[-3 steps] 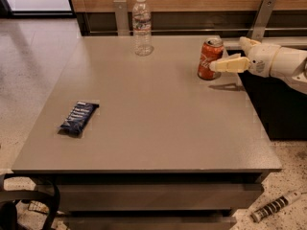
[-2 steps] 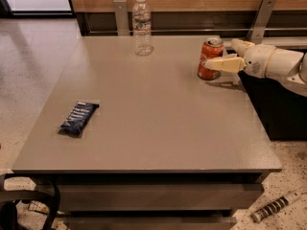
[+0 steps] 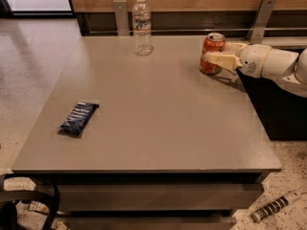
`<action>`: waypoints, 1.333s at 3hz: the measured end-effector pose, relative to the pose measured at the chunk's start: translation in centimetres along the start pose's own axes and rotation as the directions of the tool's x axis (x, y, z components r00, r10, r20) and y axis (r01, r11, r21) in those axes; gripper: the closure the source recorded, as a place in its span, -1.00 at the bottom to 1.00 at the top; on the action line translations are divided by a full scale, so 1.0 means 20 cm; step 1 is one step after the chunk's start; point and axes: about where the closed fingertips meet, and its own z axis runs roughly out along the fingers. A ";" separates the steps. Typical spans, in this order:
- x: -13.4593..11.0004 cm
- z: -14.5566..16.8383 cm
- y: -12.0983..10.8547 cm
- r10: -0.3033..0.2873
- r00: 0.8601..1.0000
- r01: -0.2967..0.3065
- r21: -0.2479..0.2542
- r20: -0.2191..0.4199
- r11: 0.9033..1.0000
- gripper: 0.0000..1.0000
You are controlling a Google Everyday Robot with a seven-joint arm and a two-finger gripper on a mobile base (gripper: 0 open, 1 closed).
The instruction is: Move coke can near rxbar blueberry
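The coke can (image 3: 214, 44), red-orange with a silver top, is at the table's far right side. My gripper (image 3: 211, 57) reaches in from the right and is closing around the can. One pale finger (image 3: 220, 60) crosses the can's front, and the can stands on the table. The rxbar blueberry (image 3: 78, 118), a flat dark navy wrapper, lies near the table's left edge, far from the can and the gripper.
A clear plastic water bottle (image 3: 142, 26) stands at the back middle of the grey table (image 3: 158, 123). A wooden wall with metal brackets runs behind it. A dark cabinet (image 3: 278, 109) sits under my arm at the right. The floor lies beyond the left and front edges.
My gripper has moved left onto the can and is closing around it. The can now sits slightly farther back than before. The bar and the bottle have not moved.
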 end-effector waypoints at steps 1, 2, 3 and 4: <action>0.00 0.01 0.01 0.000 1.000 0.000 -0.005 0.000 1.000 0.68; 0.00 0.03 0.02 0.001 1.000 -0.001 -0.010 0.001 1.000 1.00; -0.01 0.03 0.02 0.001 1.000 -0.001 -0.012 -0.001 1.000 1.00; -0.08 0.02 0.06 -0.003 1.000 0.002 -0.029 -0.026 1.000 1.00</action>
